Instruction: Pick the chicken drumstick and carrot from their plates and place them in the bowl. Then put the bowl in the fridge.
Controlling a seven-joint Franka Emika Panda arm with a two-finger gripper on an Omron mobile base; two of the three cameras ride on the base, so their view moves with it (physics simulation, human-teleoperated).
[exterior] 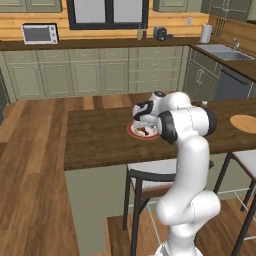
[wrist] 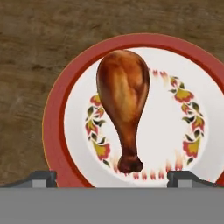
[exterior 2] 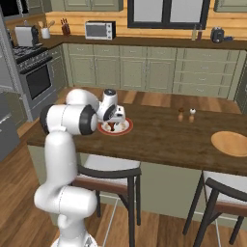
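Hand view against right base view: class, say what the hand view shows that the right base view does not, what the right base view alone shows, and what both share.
Hand view alone: the floral ring painted inside the red-rimmed plate, and the drumstick's narrow bone end lying between the open fingertips.

Right base view alone: the arm's hand low over the plate, two small shakers and a tan wooden dish further along the counter.

Both: the chicken drumstick lying on that plate, on the dark wooden counter.
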